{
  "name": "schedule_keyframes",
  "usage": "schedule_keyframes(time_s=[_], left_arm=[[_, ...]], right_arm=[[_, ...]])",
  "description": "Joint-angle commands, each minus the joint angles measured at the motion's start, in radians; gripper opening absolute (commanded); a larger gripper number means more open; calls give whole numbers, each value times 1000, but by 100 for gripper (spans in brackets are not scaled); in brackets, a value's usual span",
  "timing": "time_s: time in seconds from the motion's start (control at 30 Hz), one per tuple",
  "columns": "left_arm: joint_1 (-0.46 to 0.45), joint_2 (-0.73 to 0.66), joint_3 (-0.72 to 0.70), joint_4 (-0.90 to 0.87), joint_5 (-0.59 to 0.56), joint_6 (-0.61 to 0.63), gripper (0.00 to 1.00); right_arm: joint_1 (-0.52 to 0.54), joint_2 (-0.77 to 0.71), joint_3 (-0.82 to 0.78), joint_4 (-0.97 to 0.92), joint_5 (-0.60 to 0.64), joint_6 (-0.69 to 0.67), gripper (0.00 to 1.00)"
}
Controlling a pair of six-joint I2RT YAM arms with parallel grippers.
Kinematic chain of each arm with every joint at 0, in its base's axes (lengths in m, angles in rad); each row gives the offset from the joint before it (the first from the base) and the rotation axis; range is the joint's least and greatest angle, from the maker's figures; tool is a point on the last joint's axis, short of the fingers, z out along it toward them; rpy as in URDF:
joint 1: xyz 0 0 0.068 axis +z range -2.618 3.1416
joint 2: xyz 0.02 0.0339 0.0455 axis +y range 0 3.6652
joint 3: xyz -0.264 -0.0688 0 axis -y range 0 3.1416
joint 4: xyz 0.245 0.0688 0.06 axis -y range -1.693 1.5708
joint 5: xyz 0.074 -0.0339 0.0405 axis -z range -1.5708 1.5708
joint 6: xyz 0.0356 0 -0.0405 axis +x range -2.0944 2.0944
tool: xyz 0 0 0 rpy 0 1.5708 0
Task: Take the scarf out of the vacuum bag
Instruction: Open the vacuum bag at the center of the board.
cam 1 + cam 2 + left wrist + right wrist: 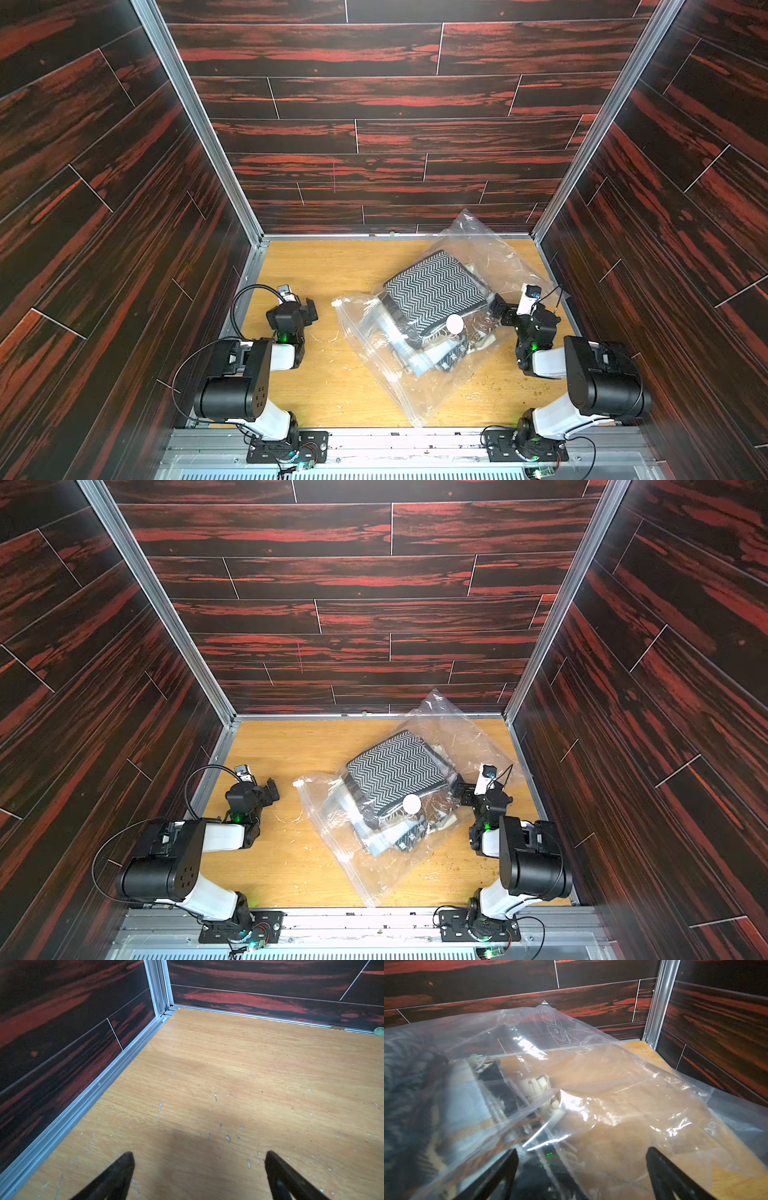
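Clear vacuum bag (419, 390) (374, 870) lay crumpled on the tabletop (316, 270), right of centre, its far corner sticking up near the back wall (374, 137). Herringbone scarf (436, 291) sat inside, topmost of a folded cloth pile (432, 357), with the white valve (454, 323) on the plastic over it. Zip edge (376, 365) faced the left arm. The left fingers (116, 1178) were spread wide over bare wood, well apart from the bag. The right fingers (664, 1174) were spread too, pinching nothing, at the bag's right side. Loose plastic lay before them, blurring the cloth behind. Specks (536, 388) dotted the wood near the right arm.
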Motion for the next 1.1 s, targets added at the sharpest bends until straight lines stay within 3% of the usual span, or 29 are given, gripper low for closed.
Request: schedule_keyframes(time_s=[0.0, 0.9, 1.07], left_arm=[[8, -26, 18, -11, 4, 9, 100], [22, -34, 19, -18, 29, 6, 100], [21, -118, 41, -124, -16, -10, 100]], right_arm=[[0, -8, 2, -6, -19, 10, 99], [-1, -10, 1, -7, -16, 10, 99], [0, -47, -8, -16, 16, 23, 99]])
